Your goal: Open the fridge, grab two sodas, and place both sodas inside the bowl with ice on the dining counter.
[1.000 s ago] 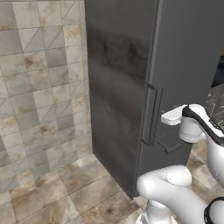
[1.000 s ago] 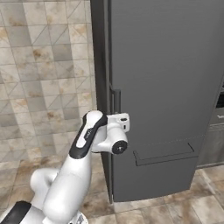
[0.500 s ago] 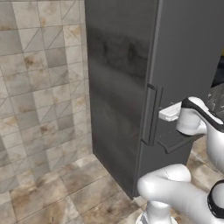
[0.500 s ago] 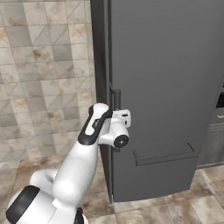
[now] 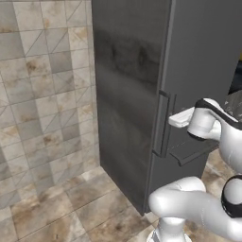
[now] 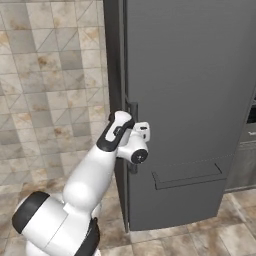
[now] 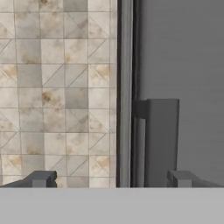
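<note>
The fridge [image 5: 203, 71] [image 6: 190, 85] [image 7: 183, 52] is a tall dark grey cabinet with its door shut. Its vertical bar handle [image 5: 162, 124] [image 6: 133, 109] [image 7: 162, 140] runs along the door's left edge. My gripper [image 5: 176, 119] [image 6: 142, 131] [image 7: 111, 179] is open and level with the handle, just in front of it. In the hand view the handle stands inside the jaws, close to the right fingertip [image 7: 181, 178], and nothing is gripped. The sodas are hidden behind the shut door. The bowl with ice and the dining counter are out of view.
A beige tiled wall [image 5: 42, 94] [image 7: 57, 87] stands left of the fridge, above a brown tiled floor [image 5: 61, 212]. A horizontal drawer ledge [image 6: 187, 177] crosses the lower door. Grey cabinets [image 6: 245, 160] adjoin the fridge on the right.
The hand has edged closer to the fridge handle and the arm has stretched forward. The jaws stay open.
</note>
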